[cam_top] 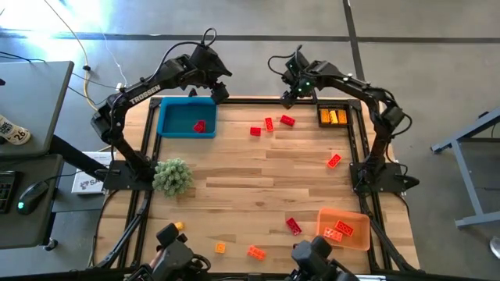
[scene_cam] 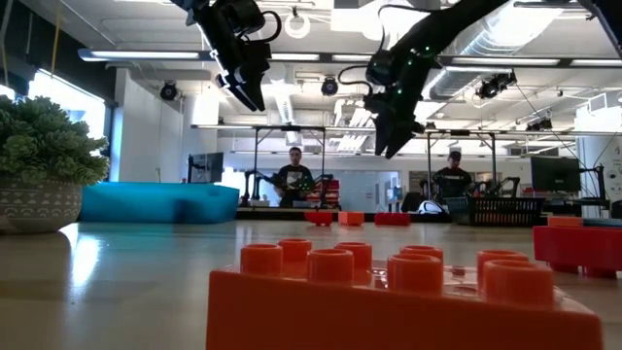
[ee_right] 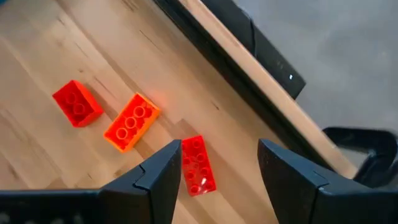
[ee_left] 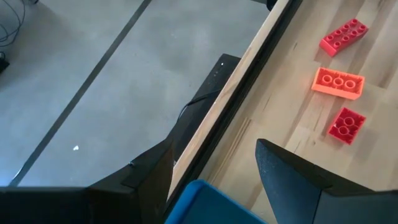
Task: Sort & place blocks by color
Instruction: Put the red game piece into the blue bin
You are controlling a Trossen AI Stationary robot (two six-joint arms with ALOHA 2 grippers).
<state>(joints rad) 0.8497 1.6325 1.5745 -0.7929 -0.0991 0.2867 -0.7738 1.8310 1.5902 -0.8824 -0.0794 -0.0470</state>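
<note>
Just beneath the right gripper (ee_right: 214, 171), three blocks are seen on the wooden table (cam_top: 258, 176): a red brick (ee_right: 199, 165) almost directly between the spread fingers, an orange brick (ee_right: 131, 121) just beside it, and a small red square brick (ee_right: 76, 102) a little farther out. The right gripper is held above them with its jaws apart and nothing between them. None of the three is being touched.

Over at the far edge, the left gripper (cam_top: 219, 91) is poised beside the blue tray (cam_top: 166, 119), fingers parted and empty; one red block (cam_top: 199, 126) is already lying in that tray. Farther from the right gripper, yellow blocks are gathered in a dark tray (cam_top: 332, 116), orange-red ones in the orange tray (cam_top: 344, 227), and strays are scattered on the near half of the table, well apart from both arms. A green plant ball (cam_top: 173, 176) is left alone.

The bricks are judged to be light, rigid and smooth-sided, unlikely to deform or break, though a glossy wall may slip under a loose pinch. A hold across the two long sides of the nearest red brick, at mid-length and below the studs, is judged soundest, with the wrist turned first so the fingers are squared to its slant.
</note>
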